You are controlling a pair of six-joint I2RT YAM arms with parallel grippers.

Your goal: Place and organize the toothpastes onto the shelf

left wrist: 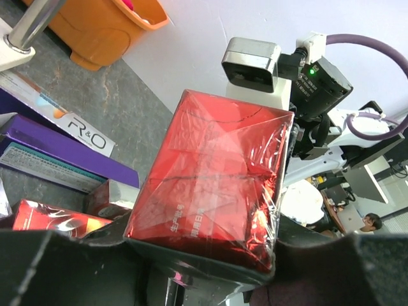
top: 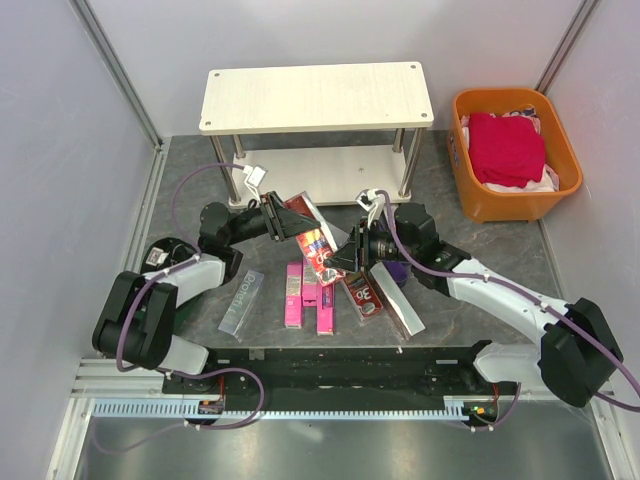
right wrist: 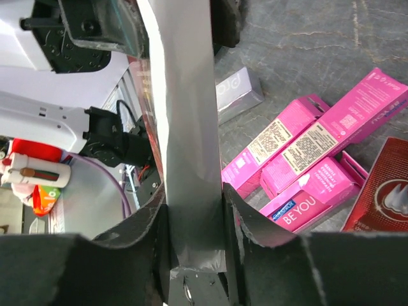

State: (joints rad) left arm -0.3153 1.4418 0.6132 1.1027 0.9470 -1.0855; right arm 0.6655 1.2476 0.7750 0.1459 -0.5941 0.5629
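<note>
just now both claws meet over the middle of the table (top: 440, 200), in front of the shelf (top: 315, 95), and both are on one red carton (top: 312, 238); the left gripper (top: 287, 226) is closed on its far end, the glossy red face filling the left wrist view between the black jaws; the right gripper (top: 340, 260) is clamped narrow on the same carton's silver side face (a strip of red shows along its edge in the right wrist view), with both fingers (right wrist: 255, 220) pressed against it; the carton is off the table and tilted, its far end toward the shelf; the other cartons lie on the table in a loose cluster between the arms; three pink cartons (top: 293, 295) lie side by side and touching, midway between the arms; a grey carton (top: 242, 300) lies left of them, apart; a second red carton (top: 362, 295) lies just right of the pinks, near the right gripper; a second grey carton (top: 405, 315) lies just beside that; a purple carton (top: 397, 272) is mostly hidden beneath the right gripper; the left wrist view shows a white carton (left wrist: 64, 115) lettered "r&o" just beside the purple one, near a shelf leg (left wrist: 25, 29); an orange basket (top: 475, 205) with a red cloth (top: 505, 148) stands at the far right, near the shelf's right end but apart from it
</note>
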